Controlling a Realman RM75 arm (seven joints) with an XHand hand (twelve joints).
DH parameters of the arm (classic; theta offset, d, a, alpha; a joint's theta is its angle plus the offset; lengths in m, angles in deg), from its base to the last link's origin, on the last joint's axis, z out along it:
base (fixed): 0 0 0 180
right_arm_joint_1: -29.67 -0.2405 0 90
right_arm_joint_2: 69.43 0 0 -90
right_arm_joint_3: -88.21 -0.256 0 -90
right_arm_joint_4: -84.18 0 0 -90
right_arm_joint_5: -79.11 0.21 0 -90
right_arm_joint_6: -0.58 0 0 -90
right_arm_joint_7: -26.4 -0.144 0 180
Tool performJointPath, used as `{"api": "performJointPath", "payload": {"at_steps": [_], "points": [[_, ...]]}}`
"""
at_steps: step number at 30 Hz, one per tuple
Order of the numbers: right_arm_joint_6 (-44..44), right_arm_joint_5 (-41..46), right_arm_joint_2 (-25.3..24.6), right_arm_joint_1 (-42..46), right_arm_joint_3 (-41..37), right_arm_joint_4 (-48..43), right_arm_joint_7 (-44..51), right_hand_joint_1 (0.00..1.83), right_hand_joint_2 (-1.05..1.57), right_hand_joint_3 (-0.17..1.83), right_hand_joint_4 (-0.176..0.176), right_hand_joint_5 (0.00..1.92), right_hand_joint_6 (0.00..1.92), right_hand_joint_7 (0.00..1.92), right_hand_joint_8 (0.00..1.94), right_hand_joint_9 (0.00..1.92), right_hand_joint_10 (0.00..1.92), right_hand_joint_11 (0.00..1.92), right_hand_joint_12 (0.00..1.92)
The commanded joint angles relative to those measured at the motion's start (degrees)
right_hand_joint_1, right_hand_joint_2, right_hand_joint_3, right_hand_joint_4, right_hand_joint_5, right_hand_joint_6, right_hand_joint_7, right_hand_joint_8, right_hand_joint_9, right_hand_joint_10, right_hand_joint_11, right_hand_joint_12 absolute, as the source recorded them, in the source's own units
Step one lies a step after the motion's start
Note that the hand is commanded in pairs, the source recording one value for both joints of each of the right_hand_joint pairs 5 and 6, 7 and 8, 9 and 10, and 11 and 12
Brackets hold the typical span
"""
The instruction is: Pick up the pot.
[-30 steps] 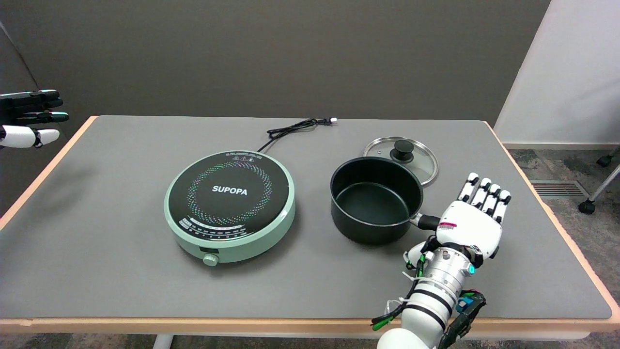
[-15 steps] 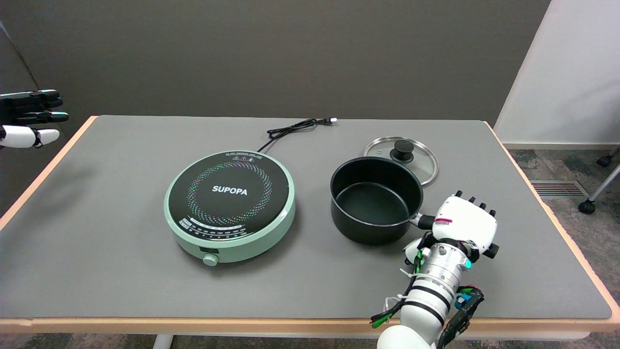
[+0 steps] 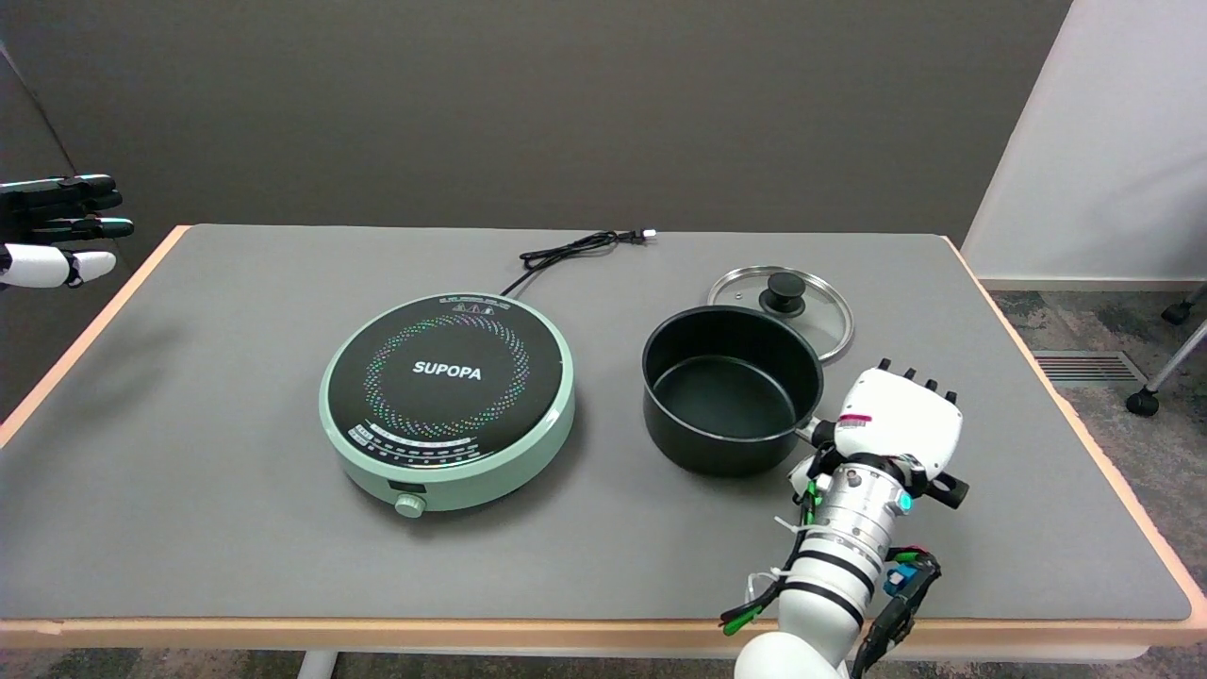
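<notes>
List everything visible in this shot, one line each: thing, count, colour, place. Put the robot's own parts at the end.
pot: one, black, empty, right of centre on the table; its handle runs toward the right hand.
glass lid: one, clear with a metal rim and black knob, flat on the table just behind the pot.
induction cooker: one, mint green with a black top, left of centre on the table.
power cord: one, black, behind the cooker, plug lying loose.
table: one, grey top with a light wooden edge.
right hand: one, white and black, fingers curled down over the pot's handle.
left hand: one, black and white, in the air at upper left.
</notes>
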Motion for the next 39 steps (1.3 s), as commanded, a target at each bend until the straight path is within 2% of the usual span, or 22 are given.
{"api": "performJointPath", "payload": {"at_steps": [1, 6, 10, 15, 39], "points": [[-0.76, -0.98, 0.25, -0.09, 0.30, -0.68, 3.11, 1.24, -0.03, 1.45, -0.023, 1.21, 1.21, 1.21, 1.21, 1.21, 1.21, 1.21, 1.21], [-0.76, -0.37, 0.17, -0.01, 0.33, -0.77, 3.75, 1.21, -0.08, 1.53, -0.015, 1.18, 1.18, 1.18, 1.18, 1.18, 1.18, 1.18, 1.18], [-0.76, 1.44, 0.14, -0.01, 0.49, -1.35, 4.47, 1.17, -0.22, 1.83, 0.004, 1.08, 1.08, 1.08, 1.08, 1.08, 1.08, 1.08, 1.08], [-0.76, 1.87, -0.12, -0.01, 0.78, -1.40, 5.19, 1.15, -0.33, 1.83, 0.019, 0.98, 0.98, 0.98, 0.98, 0.98, 0.98, 0.98, 0.98], [5.15, 3.04, -0.39, 0.31, 4.77, -1.72, 6.63, 1.14, -0.38, 1.83, 0.024, 0.95, 0.95, 0.95, 0.95, 0.95, 0.95, 0.95, 0.95]]}}
